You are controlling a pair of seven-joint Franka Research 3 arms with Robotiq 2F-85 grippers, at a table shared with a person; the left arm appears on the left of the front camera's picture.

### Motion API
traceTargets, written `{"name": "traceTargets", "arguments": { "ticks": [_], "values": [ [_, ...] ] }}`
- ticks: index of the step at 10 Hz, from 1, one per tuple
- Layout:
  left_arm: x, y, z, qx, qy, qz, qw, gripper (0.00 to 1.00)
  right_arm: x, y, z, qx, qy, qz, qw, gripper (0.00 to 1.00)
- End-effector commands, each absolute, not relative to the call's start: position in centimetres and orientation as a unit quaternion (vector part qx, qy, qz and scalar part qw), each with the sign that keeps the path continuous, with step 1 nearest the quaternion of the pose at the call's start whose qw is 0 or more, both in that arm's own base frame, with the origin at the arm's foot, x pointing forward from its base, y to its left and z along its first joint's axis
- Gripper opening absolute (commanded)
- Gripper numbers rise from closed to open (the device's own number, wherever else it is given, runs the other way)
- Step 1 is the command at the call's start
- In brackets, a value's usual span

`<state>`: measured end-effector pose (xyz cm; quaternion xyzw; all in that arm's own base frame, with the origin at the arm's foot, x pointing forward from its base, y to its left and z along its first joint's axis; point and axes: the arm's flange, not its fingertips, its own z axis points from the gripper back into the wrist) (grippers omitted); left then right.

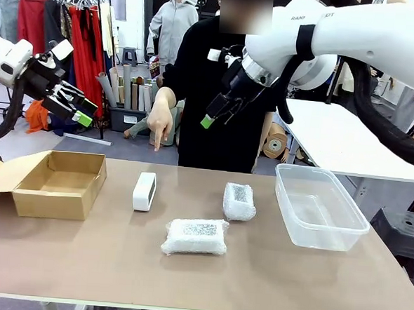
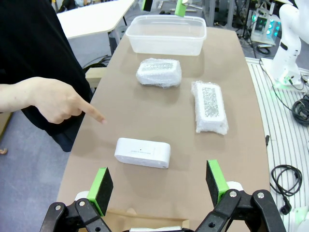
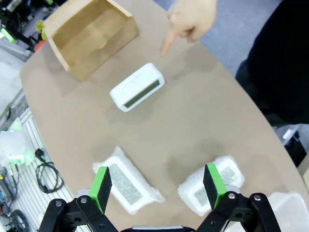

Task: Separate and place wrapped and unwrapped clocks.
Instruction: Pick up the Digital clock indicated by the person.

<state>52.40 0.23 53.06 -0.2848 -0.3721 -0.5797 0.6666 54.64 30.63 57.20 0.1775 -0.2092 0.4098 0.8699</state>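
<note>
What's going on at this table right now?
Sorting hasn't started. A bare clock, a small wrapped bundle and a long wrapped bundle lie on the table, between a cardboard box and a clear plastic tub, none of them in either. The person's hand points down toward the bare clock. The left claw and right claw hang open above the table, holding nothing.

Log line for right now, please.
left claw open | right claw open | hand points toward bare clock | long bundle, small bundle on table
</note>
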Motion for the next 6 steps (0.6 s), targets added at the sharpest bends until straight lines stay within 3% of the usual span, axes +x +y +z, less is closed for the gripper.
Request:
{"name": "traceTargets", "arguments": {
  "ticks": [1,6],
  "values": [
    [52.3,0.2,53.2,-0.285,-0.372,-0.579,0.667,1.0,52.9,33.3,57.7,0.199,-0.2,0.39,0.876,1.0],
    [52.3,0.2,53.2,-0.285,-0.372,-0.579,0.667,1.0,50.8,41.8,57.9,0.157,-0.192,0.345,0.905,1.0]
  ]
}}
